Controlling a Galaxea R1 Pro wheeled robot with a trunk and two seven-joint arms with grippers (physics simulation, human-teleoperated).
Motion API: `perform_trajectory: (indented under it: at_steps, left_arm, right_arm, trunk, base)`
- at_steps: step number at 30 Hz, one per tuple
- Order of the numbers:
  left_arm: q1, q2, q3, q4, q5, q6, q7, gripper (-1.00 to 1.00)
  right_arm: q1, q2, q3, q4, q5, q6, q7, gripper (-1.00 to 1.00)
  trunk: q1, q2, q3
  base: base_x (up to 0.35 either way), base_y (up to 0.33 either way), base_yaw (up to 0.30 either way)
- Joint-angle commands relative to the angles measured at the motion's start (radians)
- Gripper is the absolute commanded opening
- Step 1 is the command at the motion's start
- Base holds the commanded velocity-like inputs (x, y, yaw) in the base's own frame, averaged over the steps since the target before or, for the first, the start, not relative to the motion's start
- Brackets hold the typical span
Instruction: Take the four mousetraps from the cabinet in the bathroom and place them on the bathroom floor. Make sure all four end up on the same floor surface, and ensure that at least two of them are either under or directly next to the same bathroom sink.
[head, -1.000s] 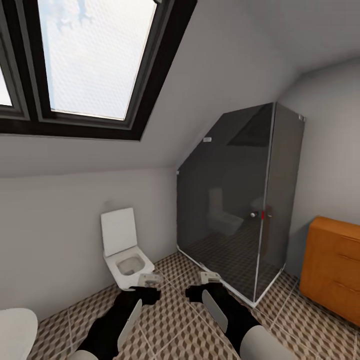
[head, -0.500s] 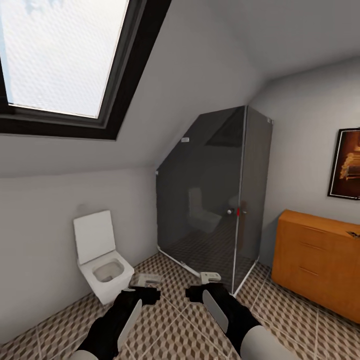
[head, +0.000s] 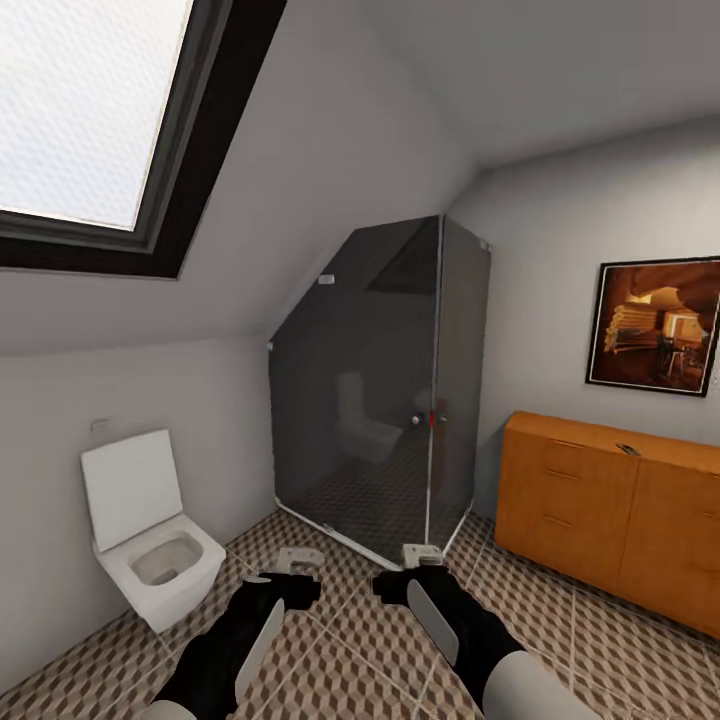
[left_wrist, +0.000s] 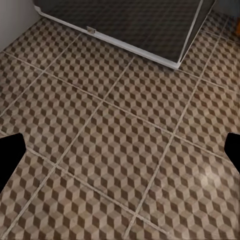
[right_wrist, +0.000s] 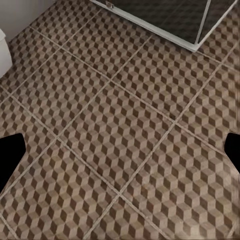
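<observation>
The cabinet (head: 600, 505), a low orange-brown chest with drawers, stands against the right wall in the head view. A small dark flat object (head: 628, 449) lies on its top, too small to identify as a mousetrap. The cube-patterned bathroom floor (head: 570, 620) spreads below both arms. My left gripper (head: 292, 560) and right gripper (head: 420, 553) hang side by side above the tiles, both open and empty. In each wrist view the black fingertips (left_wrist: 11, 152) (right_wrist: 11, 150) stand wide apart over bare floor (left_wrist: 120, 110). The sink is out of view.
A dark glass shower enclosure (head: 380, 400) fills the corner ahead, its white base rail (left_wrist: 125, 47) close in front of the grippers. A white toilet (head: 150, 545) with its lid up stands at the left wall. A framed picture (head: 655, 325) hangs above the cabinet.
The camera has swung to the right: toilet and shower slid leftward in the picture, and the cabinet and framed picture came into fuller view. Both arms keep the same pose.
</observation>
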Motion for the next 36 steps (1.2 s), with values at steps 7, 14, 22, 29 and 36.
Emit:
perform_trajectory:
  at_steps: [7, 14, 22, 29, 36]
  left_arm:
    - [0.0, 0.0, -0.003, -0.001, 0.009, 0.004, 0.009, 1.0]
    - [0.0, 0.0, -0.003, -0.001, 0.008, 0.004, 0.009, 1.0]
    - [0.0, 0.0, -0.003, -0.001, 0.007, 0.004, 0.01, 1.0]
    - [0.0, 0.0, -0.003, -0.001, 0.007, 0.004, 0.011, 1.0]
    - [0.0, 0.0, -0.003, -0.001, 0.007, 0.004, 0.011, 1.0]
  right_arm:
    - [-0.001, -0.004, 0.005, -0.001, -0.011, 0.001, -0.009, 1.0]
    - [-0.001, -0.005, 0.005, -0.001, -0.011, 0.001, -0.009, 1.0]
    - [-0.001, -0.006, 0.006, -0.001, -0.011, 0.001, -0.008, 1.0]
    - [-0.001, -0.006, 0.005, -0.001, -0.011, 0.001, -0.008, 1.0]
    - [-0.001, -0.006, 0.005, -0.001, -0.011, 0.0, -0.008, 1.0]
  trunk:
    - [0.0, -0.001, -0.001]
    - [0.0, -0.001, -0.001]
    - [0.0, -0.001, -0.001]
    - [0.0, -0.001, -0.001]
    - [0.0, -0.001, -0.001]
  base:
    - [0.0, 0.0, -0.293]
    - [0.0, 0.0, -0.293]
    - [0.0, 0.0, -0.293]
    - [0.0, 0.0, -0.293]
    - [0.0, 0.0, -0.293]
